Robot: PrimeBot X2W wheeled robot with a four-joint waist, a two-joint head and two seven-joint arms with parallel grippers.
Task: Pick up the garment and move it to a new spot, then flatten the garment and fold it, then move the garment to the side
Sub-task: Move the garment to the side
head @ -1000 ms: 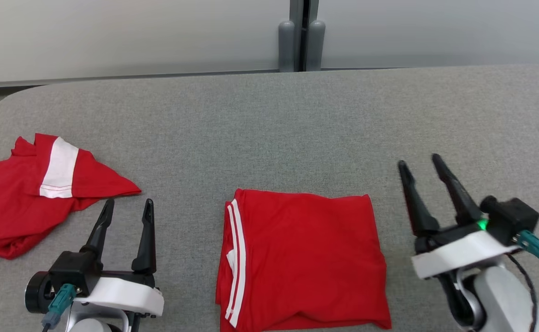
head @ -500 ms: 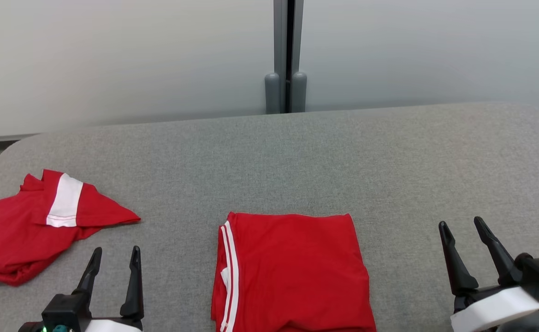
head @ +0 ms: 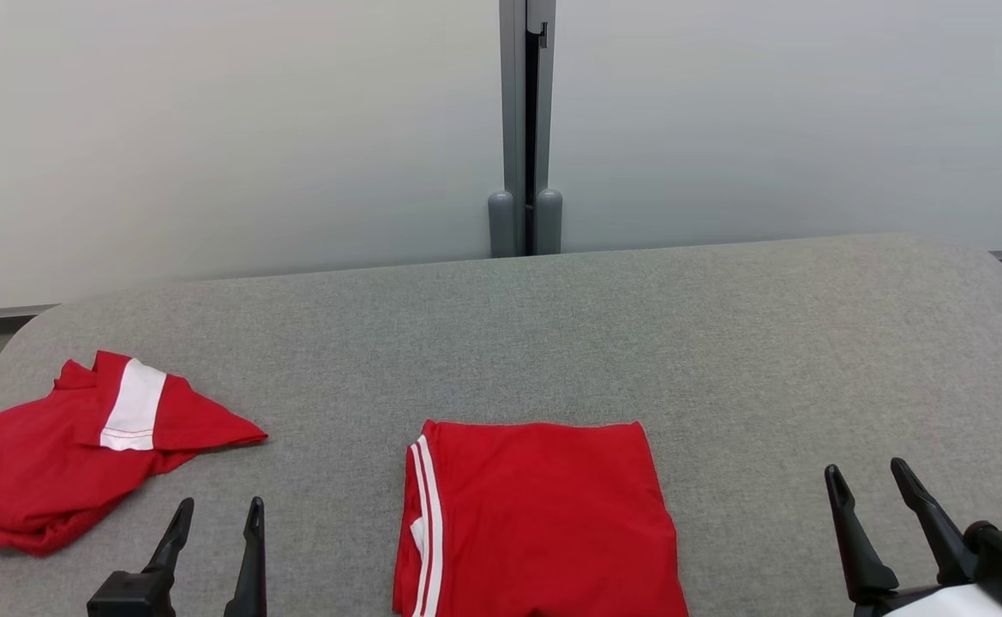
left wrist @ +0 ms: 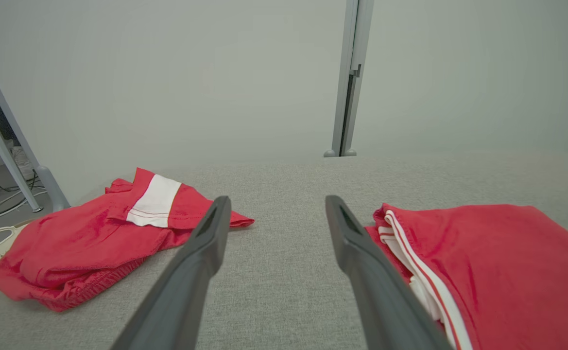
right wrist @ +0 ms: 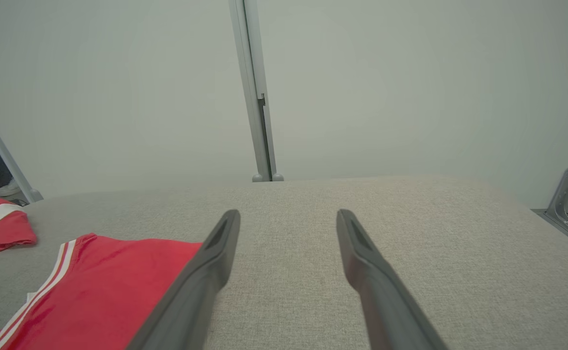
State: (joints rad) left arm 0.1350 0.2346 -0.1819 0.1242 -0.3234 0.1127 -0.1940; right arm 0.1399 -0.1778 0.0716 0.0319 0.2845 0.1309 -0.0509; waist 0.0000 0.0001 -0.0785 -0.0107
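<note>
A folded red garment [head: 539, 514] with white stripes along its left edge lay flat at the near middle of the grey fabric table [head: 552, 326], between the robot's two grippers and touched by neither. The left gripper [head: 219, 506] was poised just left of it, fingers spread wide and empty; the right gripper [head: 866, 468], equally wide and empty, stood well apart on the right. A crumpled red garment [head: 55, 454] with a white band sat near the table's left edge, before pale wall panels [head: 209, 128]
</note>
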